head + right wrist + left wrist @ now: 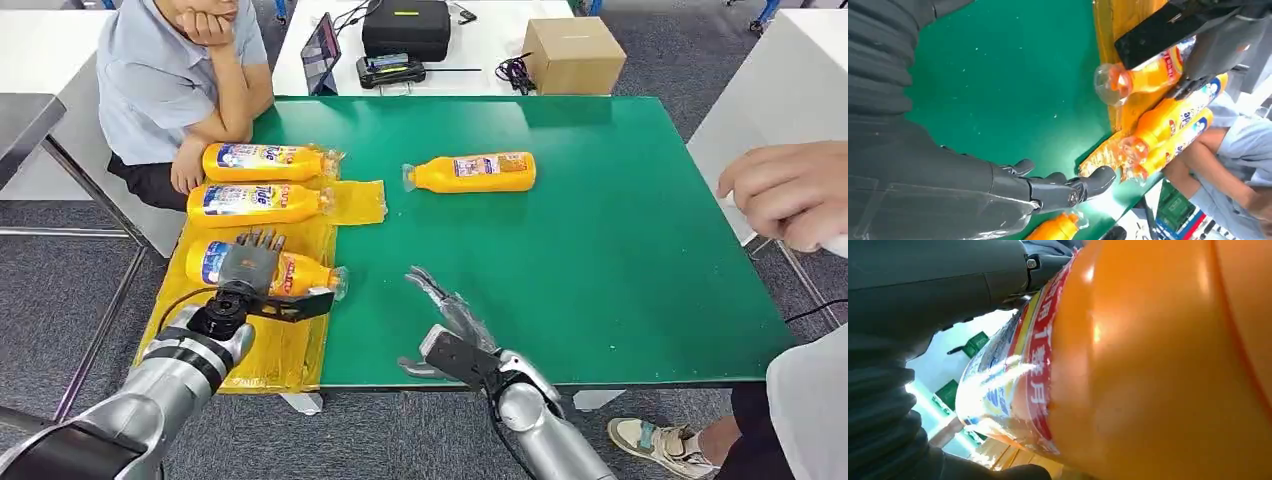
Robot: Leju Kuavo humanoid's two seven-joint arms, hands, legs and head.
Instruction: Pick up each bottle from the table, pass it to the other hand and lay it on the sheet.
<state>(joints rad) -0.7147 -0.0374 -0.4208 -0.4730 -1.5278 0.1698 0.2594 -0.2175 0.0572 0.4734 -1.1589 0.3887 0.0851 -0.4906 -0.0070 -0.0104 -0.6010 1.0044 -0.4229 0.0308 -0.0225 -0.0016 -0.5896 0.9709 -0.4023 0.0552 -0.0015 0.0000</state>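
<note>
My left hand (250, 268) is open against an orange bottle (300, 272) lying on the yellow sheet (290, 345) at the table's left edge; up close the bottle (1128, 365) presses against the palm. Two more orange bottles (262, 162) (258, 203) lie on the sheet farther back. A fourth orange bottle (474, 172) lies alone on the green table (620, 260). My right hand (452, 330) hovers open over the table's near edge, fingers (1068, 187) spread, holding nothing. The right wrist view shows the bottle at my left hand and the two others (1168, 122) on the sheet.
A person (180, 80) sits at the far left corner, a forearm resting beside the sheet. Another person's hand (790, 195) reaches in at the right edge. A cardboard box (574, 55), black case (405, 28) and tablet (322, 52) stand on the white table behind.
</note>
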